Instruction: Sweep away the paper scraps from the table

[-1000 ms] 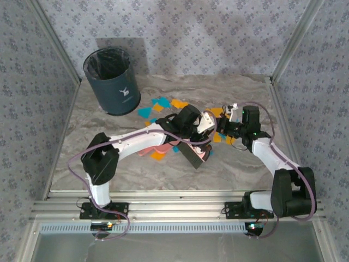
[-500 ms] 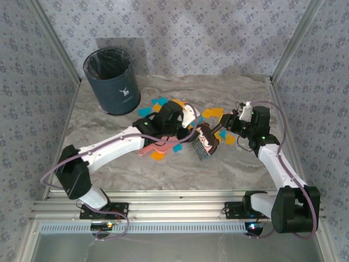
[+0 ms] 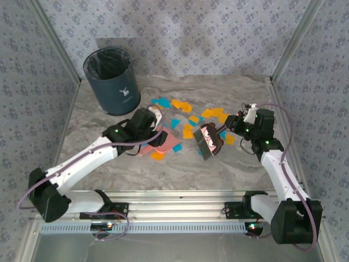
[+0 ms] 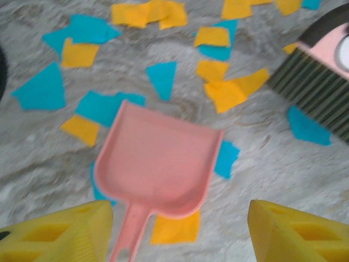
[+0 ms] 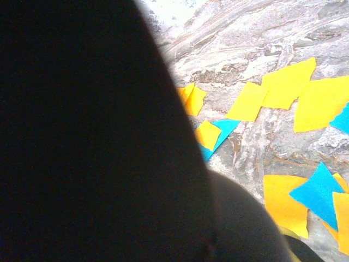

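The small flat orange and teal-blue paper scraps (image 3: pixel 188 131) lie scattered on the grey-beige marble-veined table (image 3: pixel 234 169). They form a loose band whose long axis runs left to right across the far-middle of the surface, from just right of the dark round waste bin with a black liner (image 3: pixel 112 82) to the right arm. The pieces are roughly square or triangular, lie flat, point every which way, and several overlap at their corners. A few sit just beside or partly under the pink plastic dustpan (image 4: pixel 158 164).

The dustpan rests flat on the table among the left part of the band. In the left wrist view its open mouth faces away from the camera, toward the scraps, and its handle points back between the yellow fingers (image 4: pixel 60 232).

The left end effector (image 4: pixel 179 210) hovers over the handle with its fingers wide apart, gripping nothing.

The right end effector (image 3: pixel 233 123) is clamped on the handle of a pink-backed hand brush with dark bristles (image 3: pixel 209 139). The brush reaches left from it, bristles down at the near edge of the band, just right of the dustpan. In the right wrist view a dark shape covers the left side, with orange and blue pieces on the marble beyond.
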